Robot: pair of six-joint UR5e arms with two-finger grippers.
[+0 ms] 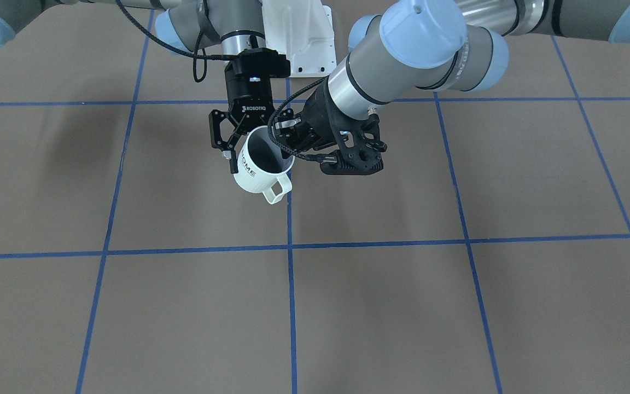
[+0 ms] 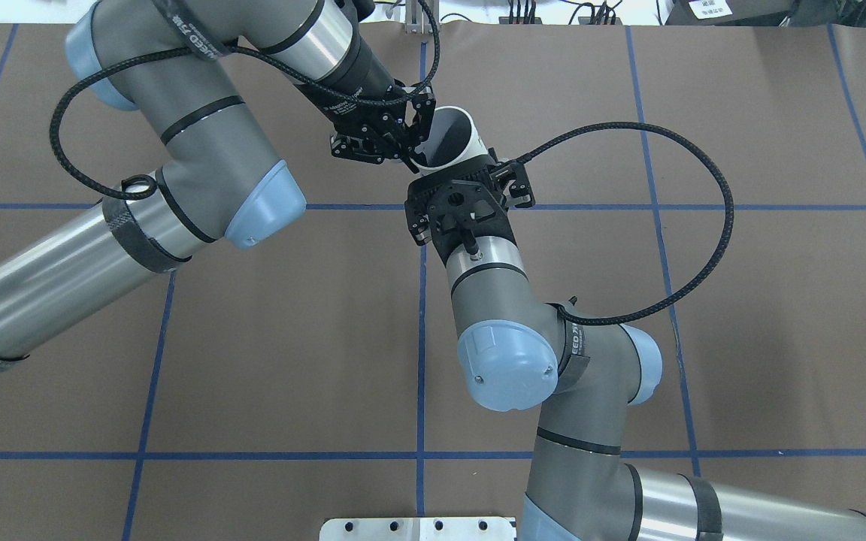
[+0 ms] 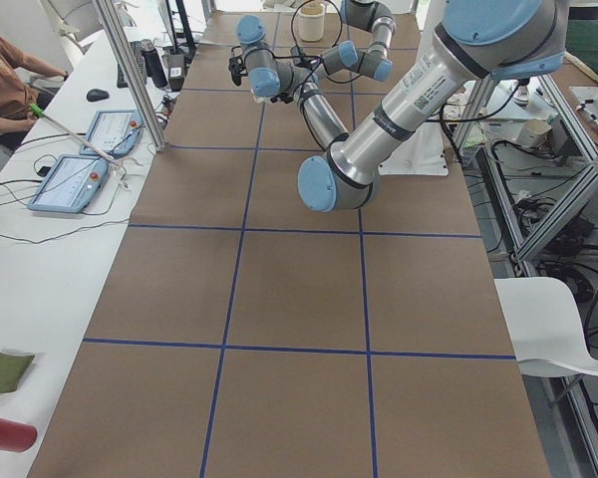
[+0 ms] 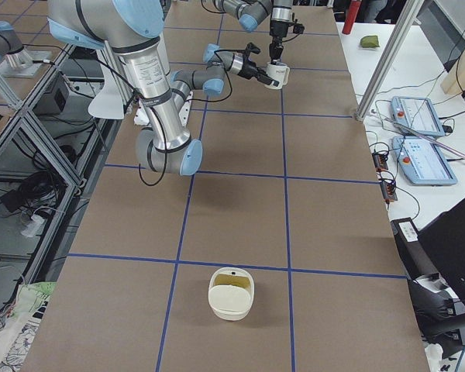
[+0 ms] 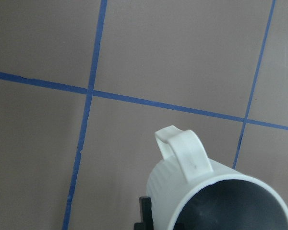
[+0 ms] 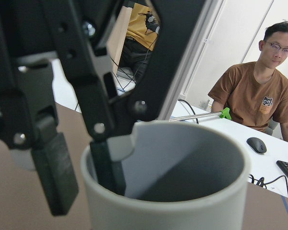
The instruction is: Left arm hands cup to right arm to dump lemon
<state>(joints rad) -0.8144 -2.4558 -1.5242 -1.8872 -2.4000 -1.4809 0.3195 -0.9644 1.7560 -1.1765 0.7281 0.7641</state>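
the step in hand looked like the handover itself. the left tool (image 6: 81, 165) was clenched on the cup (image 1: 257, 176), one finger inside the rim and one outside. it held the cup tilted in the air, handle on the side away from both tools. the right tool (image 1: 249, 150) reached in from the robot's side, its fingers spread to either flank of the smooth wall; whether they pressed on it i could not tell.

to do this well, the right tool would need to close firmly on the body, clear of the left tool's pinch, before the left let go, with the mouth kept upward. no lemon showed in the cup.

under the tools lay the brown desk (image 1: 402, 306) with its blue tape grid. far out on the right tool's side stood a cream tub (image 4: 231, 293). beyond the cup a man in a brown shirt (image 6: 259, 91) sat at a white bench.
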